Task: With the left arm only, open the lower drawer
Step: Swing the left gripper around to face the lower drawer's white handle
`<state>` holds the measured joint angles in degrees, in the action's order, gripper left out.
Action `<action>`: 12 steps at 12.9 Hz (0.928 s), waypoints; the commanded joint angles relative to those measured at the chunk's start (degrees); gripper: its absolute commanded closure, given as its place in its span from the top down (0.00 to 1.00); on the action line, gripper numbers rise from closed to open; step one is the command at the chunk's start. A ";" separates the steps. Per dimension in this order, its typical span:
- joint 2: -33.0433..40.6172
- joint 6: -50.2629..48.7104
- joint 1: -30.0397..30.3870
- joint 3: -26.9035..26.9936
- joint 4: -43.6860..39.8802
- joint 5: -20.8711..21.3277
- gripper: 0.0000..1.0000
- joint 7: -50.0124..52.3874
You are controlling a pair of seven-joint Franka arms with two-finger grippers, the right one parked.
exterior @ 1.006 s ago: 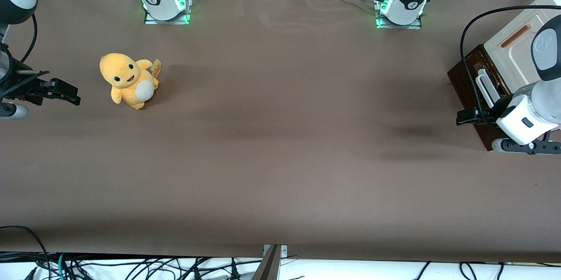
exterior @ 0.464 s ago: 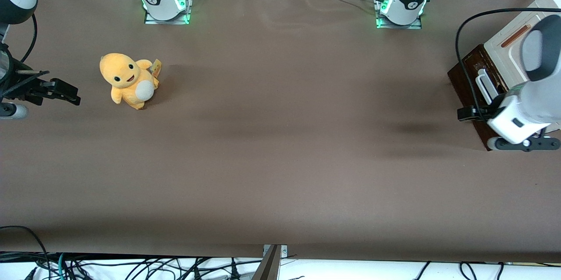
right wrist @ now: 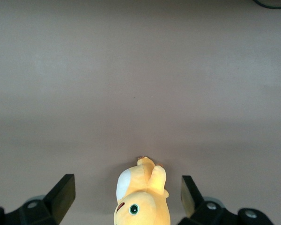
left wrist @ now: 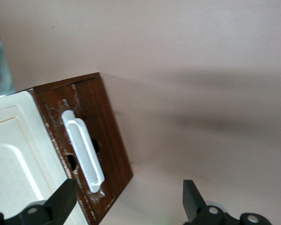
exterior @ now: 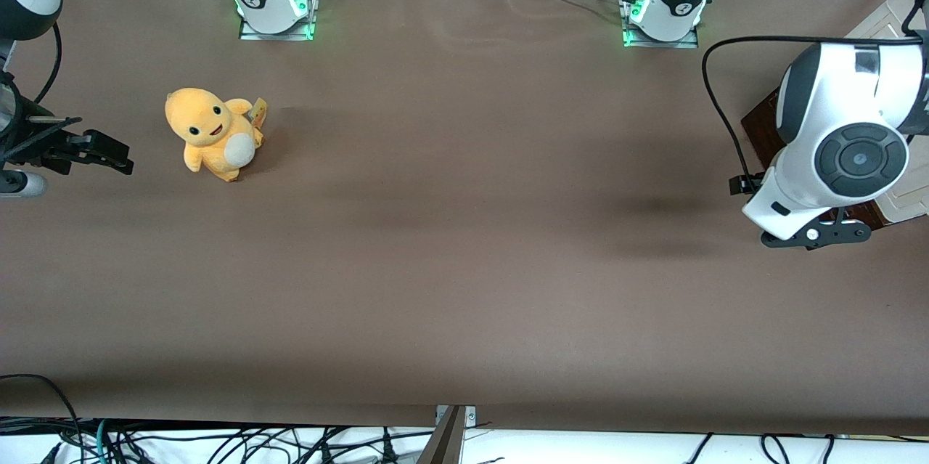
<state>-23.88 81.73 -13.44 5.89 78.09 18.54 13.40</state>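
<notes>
Lower drawer, with its dark brown wooden front and white loop handle, sits at the working arm's end of the counter, under a cream panel. In the left wrist view the brown front is scuffed pale along its edges, and the handle runs lengthwise across it with two dark holes showing beside it. How far the drawer stands out from the unit cannot be told.

From the front, the left arm hangs over that end of the counter, its large white link with the round dark grey inlay covering most of the drawer unit; only a sliver of brown wood shows beside it. A black cable loops from the arm out over the counter.

The gripper hovers above the counter just in front of the drawer, its two black fingers spread wide apart and holding nothing. One finger lies over the drawer front near the end of the handle, the other over bare counter; neither touches the handle.

Toward the parked arm's end of the counter, well apart from the drawer, sits an orange plush toy with a white belly
</notes>
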 commanded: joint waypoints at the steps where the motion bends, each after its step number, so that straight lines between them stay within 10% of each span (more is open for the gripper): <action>1: -0.11 -0.79 -0.71 0.00 1.01 4.21 1.00 4.16; 12: -6.52 -2.88 -7.30 -0.09 9.01 19.85 1.00 25.00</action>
<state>-29.33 80.75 -19.54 5.55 86.62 35.12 35.70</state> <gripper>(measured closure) 0.000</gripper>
